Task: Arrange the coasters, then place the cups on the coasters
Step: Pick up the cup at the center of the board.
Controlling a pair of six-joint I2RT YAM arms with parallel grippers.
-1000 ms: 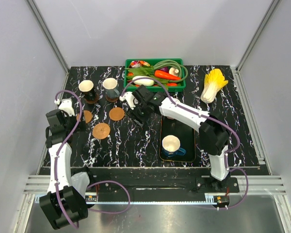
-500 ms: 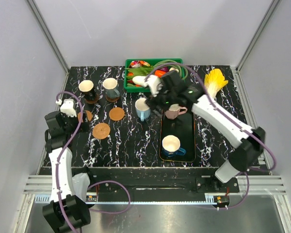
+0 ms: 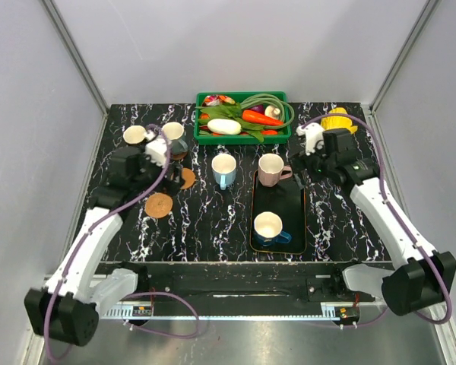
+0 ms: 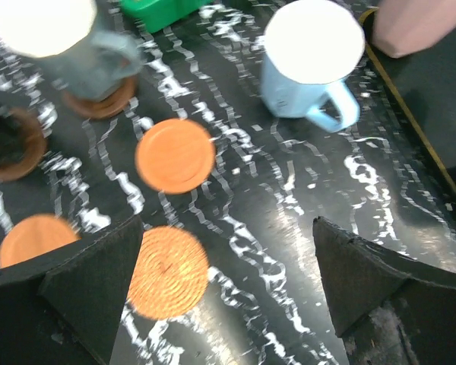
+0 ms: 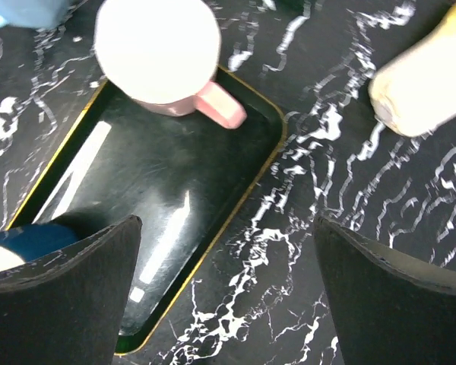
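Note:
Three bare coasters lie below my open left gripper (image 4: 226, 224) (image 3: 156, 179): a smooth coaster (image 4: 175, 156) (image 3: 188, 179), a ribbed coaster (image 4: 167, 270) (image 3: 159, 205) and one half hidden by my finger (image 4: 30, 236). A teal cup (image 3: 172, 133) (image 4: 83, 53) and a dark cup (image 3: 134, 135) each stand on a coaster. The light blue cup (image 3: 223, 169) (image 4: 308, 61) stands on bare table. The pink cup (image 3: 271, 167) (image 5: 159, 53) sits at the black tray's (image 3: 289, 205) far end and a dark blue cup (image 3: 270, 228) sits in it. My right gripper (image 3: 308, 163) (image 5: 228, 222) hangs open over the tray's right edge.
A green basket (image 3: 243, 118) of vegetables stands at the back centre. A yellow cabbage (image 3: 336, 122) (image 5: 425, 84) lies at the back right, beside my right arm. Marble table shows between the tray and the coasters.
My right gripper let go of the light blue cup, opened and swung right past the pink cup. My left arm moved from the left edge in over the coasters.

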